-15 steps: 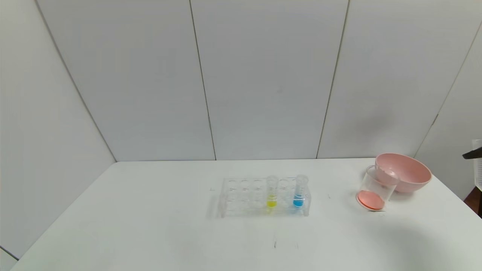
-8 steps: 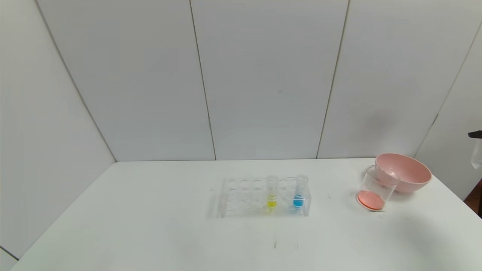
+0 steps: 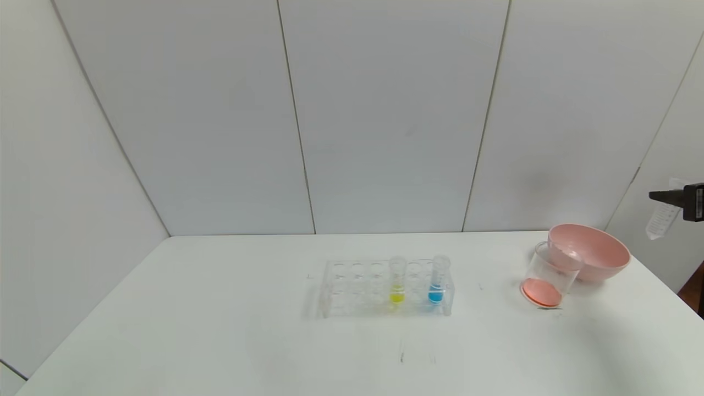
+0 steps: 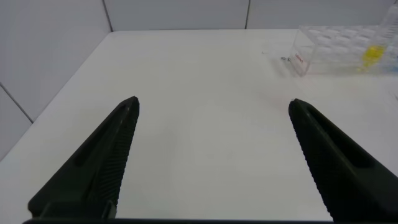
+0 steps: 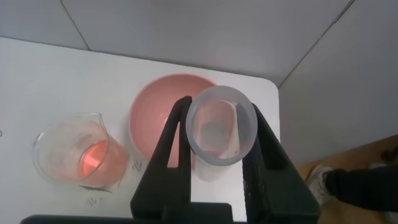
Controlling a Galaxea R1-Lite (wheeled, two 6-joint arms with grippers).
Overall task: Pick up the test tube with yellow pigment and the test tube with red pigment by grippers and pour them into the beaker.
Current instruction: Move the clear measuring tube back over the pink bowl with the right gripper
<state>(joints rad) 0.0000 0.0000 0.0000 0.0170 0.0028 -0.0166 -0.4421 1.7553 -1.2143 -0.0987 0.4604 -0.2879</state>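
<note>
The test tube with yellow pigment [image 3: 397,280] stands in a clear rack [image 3: 352,286] at mid-table, beside a blue tube [image 3: 437,280]. It also shows in the left wrist view [image 4: 373,55]. The beaker [image 3: 547,275] stands at the right, beside the pink bowl, with red-orange liquid in its bottom. My right gripper [image 3: 668,197] is at the right edge, high above the table, shut on a clear test tube [image 3: 660,220] that looks empty. In the right wrist view this tube's rim [image 5: 222,124] sits between the fingers [image 5: 177,149], above the bowl. No tube with red liquid shows. My left gripper [image 4: 213,102] is open and empty over bare table left of the rack.
A pink bowl [image 3: 591,250] stands at the back right corner, touching the beaker; it shows in the right wrist view [image 5: 155,118] next to the beaker [image 5: 74,155]. The table's right edge and a wall panel are close to the right gripper.
My right gripper has come in from the right edge with the clear tube, which now hangs tilted. The rack, beaker and bowl have not moved.
</note>
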